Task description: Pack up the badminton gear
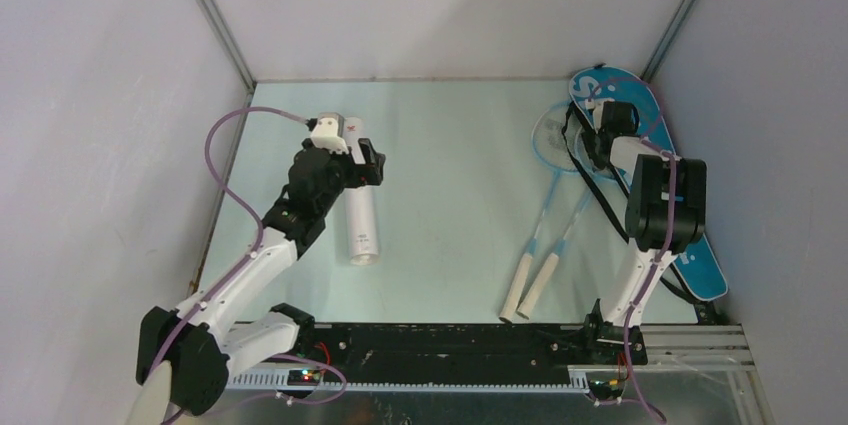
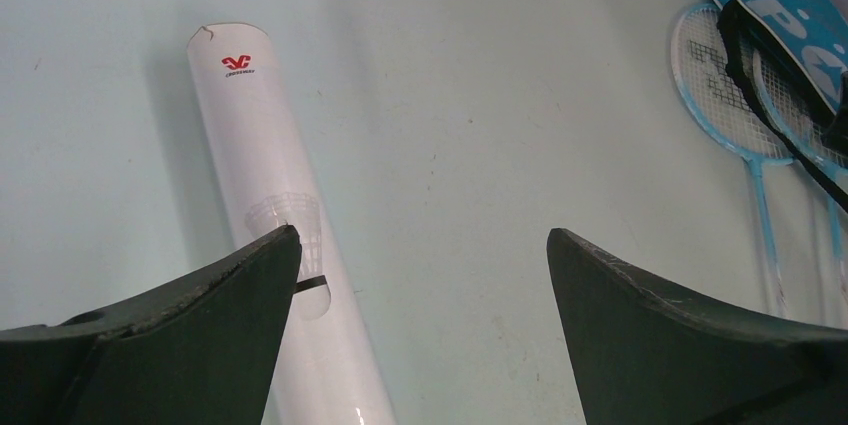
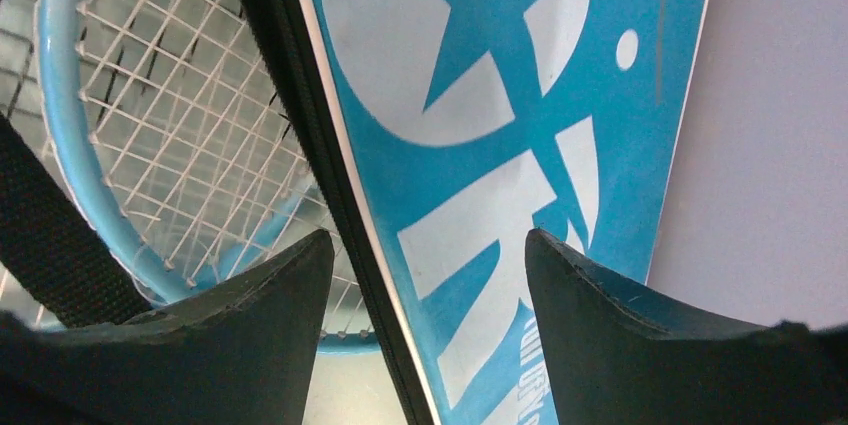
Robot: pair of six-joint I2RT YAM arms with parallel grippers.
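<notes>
Right claw [image 3: 430, 245], partly open and empty, straddles the edge of the bag [image 3: 480, 95], racket [image 3: 150, 115] just left. Opening the bag seems in hand, so pinch that edge next. Left claw [image 2: 422, 237] gapes empty above the tube [image 2: 265, 145].

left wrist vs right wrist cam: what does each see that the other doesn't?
Left wrist only: the white tube lying flat, and the left hand, wide open above it. Right wrist only: the right hand, jaws apart astride the zip edge of the blue bag, seen close up. Both: that bag, a racket head and the black strap.
</notes>
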